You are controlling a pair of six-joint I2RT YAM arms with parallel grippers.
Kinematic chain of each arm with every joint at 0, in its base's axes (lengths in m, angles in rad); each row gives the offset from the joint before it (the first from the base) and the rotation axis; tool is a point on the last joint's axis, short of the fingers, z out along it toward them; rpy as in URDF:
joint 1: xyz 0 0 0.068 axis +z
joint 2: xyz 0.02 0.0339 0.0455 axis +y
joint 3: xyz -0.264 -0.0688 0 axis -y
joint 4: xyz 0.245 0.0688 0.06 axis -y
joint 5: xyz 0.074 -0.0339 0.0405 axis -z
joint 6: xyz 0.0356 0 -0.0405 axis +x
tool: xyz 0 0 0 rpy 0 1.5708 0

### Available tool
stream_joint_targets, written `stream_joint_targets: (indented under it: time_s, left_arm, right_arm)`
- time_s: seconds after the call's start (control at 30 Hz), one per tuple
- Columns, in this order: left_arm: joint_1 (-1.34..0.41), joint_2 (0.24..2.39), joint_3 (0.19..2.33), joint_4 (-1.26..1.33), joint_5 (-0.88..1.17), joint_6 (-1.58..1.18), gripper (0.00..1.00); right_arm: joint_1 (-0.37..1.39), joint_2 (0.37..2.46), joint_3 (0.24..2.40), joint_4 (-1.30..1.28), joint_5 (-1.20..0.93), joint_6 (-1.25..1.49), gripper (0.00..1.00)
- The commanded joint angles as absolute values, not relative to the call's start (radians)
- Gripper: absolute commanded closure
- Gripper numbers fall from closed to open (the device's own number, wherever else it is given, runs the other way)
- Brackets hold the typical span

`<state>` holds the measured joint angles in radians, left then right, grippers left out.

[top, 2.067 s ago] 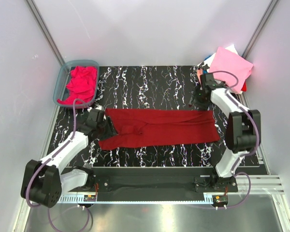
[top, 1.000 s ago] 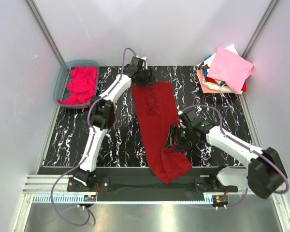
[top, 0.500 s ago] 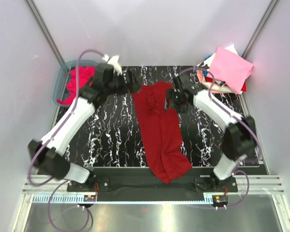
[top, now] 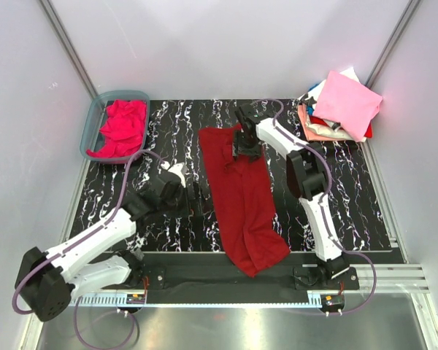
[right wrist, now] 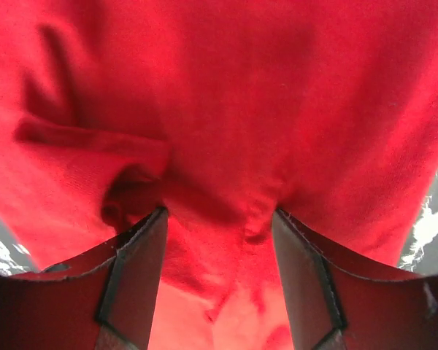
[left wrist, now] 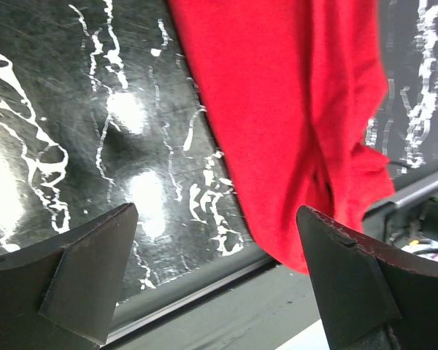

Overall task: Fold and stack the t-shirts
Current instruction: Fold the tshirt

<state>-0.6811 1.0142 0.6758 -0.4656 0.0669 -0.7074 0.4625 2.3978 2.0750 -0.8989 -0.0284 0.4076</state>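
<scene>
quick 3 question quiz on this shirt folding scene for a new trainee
1. True or false: the left pincer grips the crimson shirt.
2. Which arm's pincer sits on the crimson shirt's far end? A left, B right, C neither.
3. What lies in the tub?
Key: 1 false, it is open beside the shirt; 2 B, the right pincer; 3 a magenta-pink shirt.
</scene>
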Motion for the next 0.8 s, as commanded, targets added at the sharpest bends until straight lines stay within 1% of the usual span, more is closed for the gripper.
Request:
stream_joint_targets:
  time_s: [0.0,0.03,0.13,0.2,0.23,0.33,0.43,0.47,0.53,0.57,0.63,0.7,0.73,0.77]
  left_arm:
    - [-0.693,0.960,0.643,-0.391,0.028,-0.762,0.04]
    - [-0.693,0.950,0.634,-0.394,0.025,-0.765,0.04]
    - [-0.696,0.936,0.624,-0.406,0.023,-0.767,0.04]
    - [-0.699,0.923,0.618,-0.411,0.026,-0.772,0.04]
    - [-0.701,0.919,0.609,-0.411,0.025,-0.773,0.04]
    - [-0.701,0.901,0.595,-0.414,0.017,-0.775,0.04]
    - [-0.701,0.903,0.594,-0.428,0.008,-0.770,0.04]
    - [-0.703,0.910,0.594,-0.428,0.008,-0.770,0.04]
    - [-0.703,0.917,0.592,-0.423,0.008,-0.772,0.04]
    - [-0.706,0.928,0.592,-0.422,0.008,-0.772,0.04]
    - [-0.709,0.943,0.597,-0.413,0.005,-0.770,0.04]
    - [-0.718,0.959,0.598,-0.417,0.002,-0.775,0.04]
    - [-0.721,0.962,0.601,-0.419,0.003,-0.776,0.05]
    - [-0.730,0.966,0.603,-0.422,0.002,-0.779,0.05]
  right_arm:
    - [0.518,2.523,2.222,-0.997,0.031,0.422,0.34]
    - [0.522,2.551,2.288,-1.011,0.040,0.428,0.34]
    - [0.523,2.663,2.387,-1.041,0.032,0.452,0.35]
    - [0.520,2.757,2.523,-1.068,0.011,0.463,0.38]
    - [0.512,2.793,2.634,-1.075,0.005,0.468,0.39]
    - [0.482,2.894,2.747,-1.053,-0.055,0.523,0.43]
    - [0.408,2.886,2.720,-0.925,-0.118,0.661,0.53]
    - [0.355,2.879,2.676,-0.843,-0.180,0.757,0.53]
    - [0.309,2.885,2.671,-0.789,-0.218,0.852,0.50]
    - [0.279,2.907,2.701,-0.752,-0.218,0.927,0.50]
    - [0.264,2.918,2.733,-0.712,-0.224,0.981,0.50]
    - [0.258,2.899,2.732,-0.698,-0.161,1.034,0.49]
    - [0.258,2.886,2.694,-0.687,-0.141,1.043,0.42]
    - [0.258,2.866,2.668,-0.663,-0.126,1.064,0.40]
